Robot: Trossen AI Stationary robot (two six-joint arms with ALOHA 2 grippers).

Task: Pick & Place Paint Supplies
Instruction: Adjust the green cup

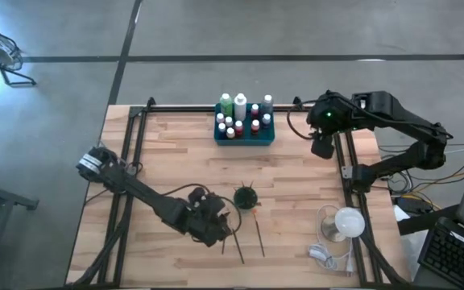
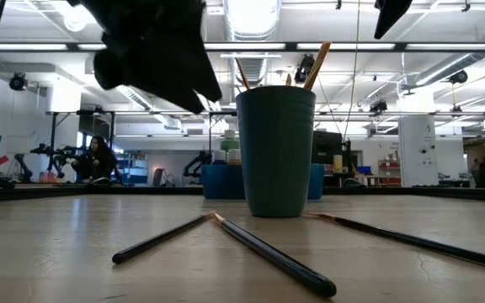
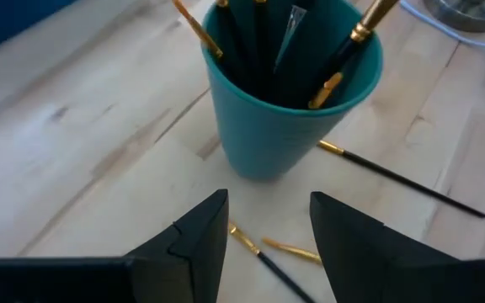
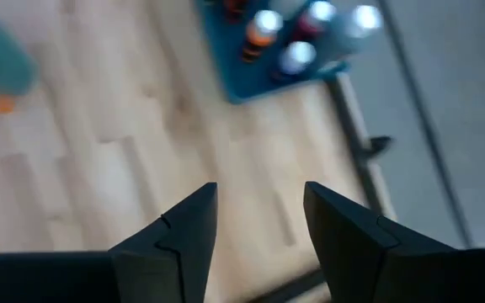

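A dark green cup (image 1: 246, 197) stands near the table's middle with several paintbrushes upright in it (image 3: 356, 34). Three more brushes lie flat on the wood by the cup: two (image 3: 263, 250) beneath my left gripper and one (image 3: 402, 181) beyond the cup's foot. My left gripper (image 3: 268, 206) hovers open just short of the cup, slanting down, with nothing between its fingers. Small white-capped bottles (image 1: 240, 105) stand in the teal tray (image 1: 244, 137) at the far edge. My right gripper (image 4: 259, 198) hangs open high over the table's far right, beside the tray.
A white round object (image 1: 349, 223) and a white cable (image 1: 322, 254) lie at the near right corner. Black frame rails (image 1: 346, 161) run along the table's sides. Bare wood lies between the tray and the cup.
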